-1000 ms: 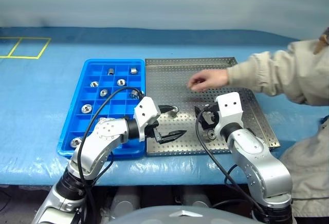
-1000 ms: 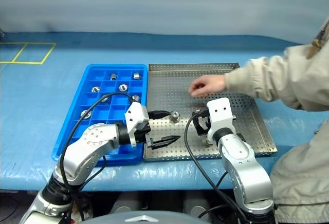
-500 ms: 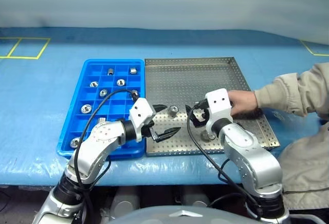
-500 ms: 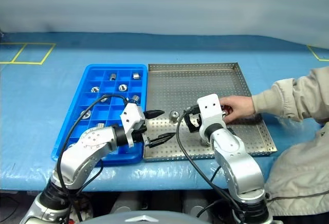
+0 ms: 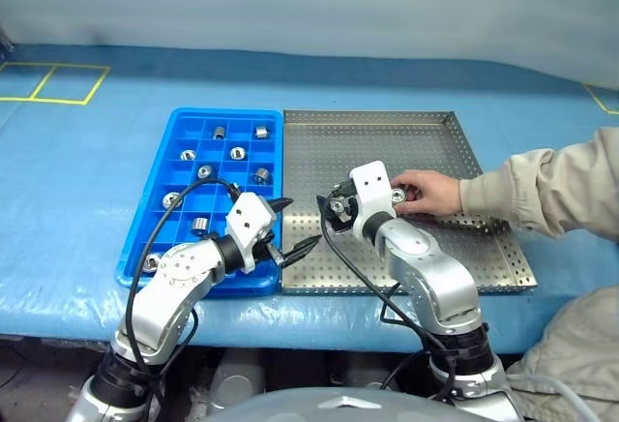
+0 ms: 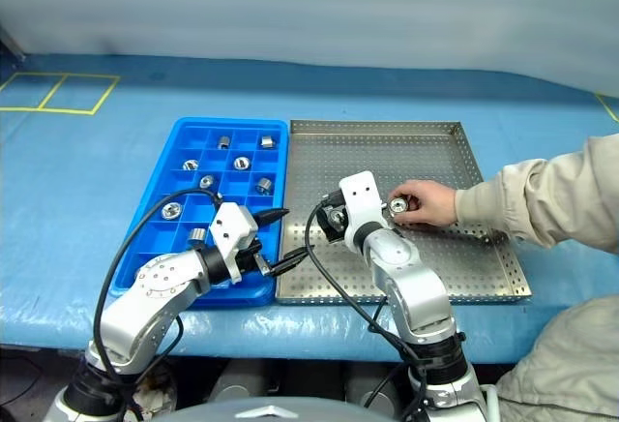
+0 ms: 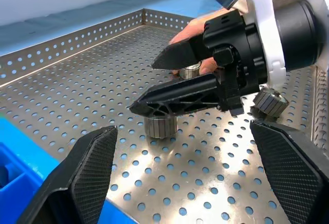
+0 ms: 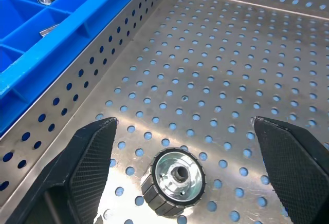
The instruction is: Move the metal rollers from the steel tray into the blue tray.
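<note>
Blue-covered counter [image 5: 77, 170] is lying broad and bare around both trays, with yellow tape lines [image 5: 53, 81] at the upper left of the frame. The blue tray [image 5: 145, 248], glossy plastic with a grid of small square compartments, is sitting left of centre; its right wall is running right alongside the perforated rim of the steel tray [image 5: 387, 141], a low-rimmed square sheet of dotted metal with most of its upper floor standing open. Several metal rollers [image 5: 238, 153] are resting one to a compartment in the blue tray, short shiny cylinders with a central hole. In the right wrist view another roller [image 8: 174, 182] is lying on the perforated floor, ribbed around its side, bright flat face and dark bore turned up, sitting between the spread fingers of the right tool [image 8: 190, 172], near the steel rim. The right tool [image 5: 337, 203] is hanging released over the steel tray's lower left area, gripping nothing. The left tool [image 5: 295, 226] is also spread wide and empty, hovering at the seam of the two trays at lower centre. A person's hand [image 5: 426, 193] in a beige sleeve is reaching in from the right, pinching one roller [image 6: 398, 206] just beside the right wrist. In the left wrist view one more roller [image 7: 271, 102] is lying tipped on the floor.
</note>
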Action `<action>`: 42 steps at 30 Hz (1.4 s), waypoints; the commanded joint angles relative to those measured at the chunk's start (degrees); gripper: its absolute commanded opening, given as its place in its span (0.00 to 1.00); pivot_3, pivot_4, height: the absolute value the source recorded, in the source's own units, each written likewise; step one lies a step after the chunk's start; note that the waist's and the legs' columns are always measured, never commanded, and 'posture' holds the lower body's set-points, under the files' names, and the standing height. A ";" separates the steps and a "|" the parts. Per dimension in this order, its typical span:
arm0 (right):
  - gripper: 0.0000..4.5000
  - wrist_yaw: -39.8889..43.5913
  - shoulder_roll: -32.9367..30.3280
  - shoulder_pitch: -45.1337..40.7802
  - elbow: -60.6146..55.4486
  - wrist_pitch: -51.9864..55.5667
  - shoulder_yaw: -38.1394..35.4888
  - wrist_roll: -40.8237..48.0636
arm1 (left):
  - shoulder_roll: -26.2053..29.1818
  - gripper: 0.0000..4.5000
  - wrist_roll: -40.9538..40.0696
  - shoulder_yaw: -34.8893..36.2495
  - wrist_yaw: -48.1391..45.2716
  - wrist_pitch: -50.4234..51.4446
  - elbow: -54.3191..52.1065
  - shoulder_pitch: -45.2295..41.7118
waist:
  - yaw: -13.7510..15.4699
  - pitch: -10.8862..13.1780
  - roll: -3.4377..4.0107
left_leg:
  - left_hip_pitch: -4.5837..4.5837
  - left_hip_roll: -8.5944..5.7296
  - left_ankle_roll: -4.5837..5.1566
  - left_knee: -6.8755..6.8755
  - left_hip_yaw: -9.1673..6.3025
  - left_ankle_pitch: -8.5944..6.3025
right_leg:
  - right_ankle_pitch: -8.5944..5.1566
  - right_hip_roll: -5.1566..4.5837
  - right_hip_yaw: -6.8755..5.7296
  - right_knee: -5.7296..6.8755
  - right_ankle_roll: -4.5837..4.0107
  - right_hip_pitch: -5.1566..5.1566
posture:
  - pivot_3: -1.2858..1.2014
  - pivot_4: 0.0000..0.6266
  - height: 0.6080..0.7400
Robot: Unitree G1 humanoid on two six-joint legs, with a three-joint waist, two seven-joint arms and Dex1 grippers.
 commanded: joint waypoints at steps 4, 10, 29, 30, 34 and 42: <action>1.00 0.95 1.78 -0.70 5.31 -4.50 -0.87 0.21 | -0.31 1.00 -0.30 0.67 0.29 -1.10 -3.02 0.06 | 0.16 0.01 0.01 | 0.01 0.01 0.00 -0.01 0.01 0.00 | 0.00 0.01 0.00 0.00 0.00 0.00 | 0.58 0.24 1.00; 0.86 1.82 2.06 0.29 9.08 -6.62 -0.78 0.15 | -0.31 1.00 -0.29 0.66 0.10 -1.54 -2.97 0.17 | 0.22 0.01 0.02 | 0.00 0.00 0.00 -0.03 0.00 0.00 | 0.01 0.01 -0.01 0.00 -0.01 -0.01 | 0.58 0.24 1.00; 0.40 4.01 0.01 -12.58 2.94 -2.32 2.50 -2.10 | -2.79 1.00 3.49 3.85 7.98 -5.33 -6.11 4.29 | 1.64 0.07 0.11 | 0.01 -0.02 0.00 -0.03 -0.03 0.01 | 0.02 0.04 -0.06 0.02 0.05 -0.02 | 0.65 0.24 1.00; 0.40 4.26 0.34 -13.81 3.74 -2.67 2.65 -2.16 | -3.05 1.00 3.95 4.31 8.95 -5.55 -6.44 4.71 | 2.00 0.07 0.11 | 0.01 -0.02 0.00 -0.07 -0.05 0.01 | 0.05 0.05 -0.08 0.02 0.06 -0.02 | 0.65 0.24 1.00; 0.40 5.43 1.32 -17.57 8.50 -4.80 4.71 -3.11 | -3.63 1.00 5.29 6.47 12.17 -5.61 -8.06 6.80 | 3.78 0.07 0.11 | -0.03 -0.05 -0.01 -0.19 -0.18 0.00 | 0.17 0.04 -0.21 -0.01 -0.04 -0.05 | 0.68 0.24 1.00; 0.40 8.21 4.28 -21.70 17.41 -10.05 7.07 -2.96 | -4.28 1.00 6.55 9.26 15.89 -4.70 -12.66 12.11 | 7.17 0.09 0.14 | -0.09 -0.10 -0.01 -0.26 -0.18 0.00 | 0.13 0.03 -0.24 -0.06 0.00 -0.11 | 0.72 0.24 1.00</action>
